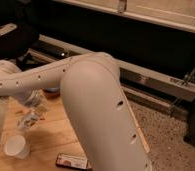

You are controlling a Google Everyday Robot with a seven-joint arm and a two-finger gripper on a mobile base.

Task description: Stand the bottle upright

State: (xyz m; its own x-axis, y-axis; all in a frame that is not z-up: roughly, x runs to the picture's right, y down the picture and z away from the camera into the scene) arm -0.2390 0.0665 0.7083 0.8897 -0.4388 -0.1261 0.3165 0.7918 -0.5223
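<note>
Bottle (28, 120), crinkly, is just beside our end effector (34, 101) at the wooden tabletop (53, 137); we cannot tell whether that end effector is open or closed.

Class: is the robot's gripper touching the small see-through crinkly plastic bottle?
Cannot tell. The camera view shows the gripper directly above the bottle, their meeting point unclear.

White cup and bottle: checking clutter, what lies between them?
Only bare table between white cup and bottle, in the camera view; the end effector is by the bottle.
</note>
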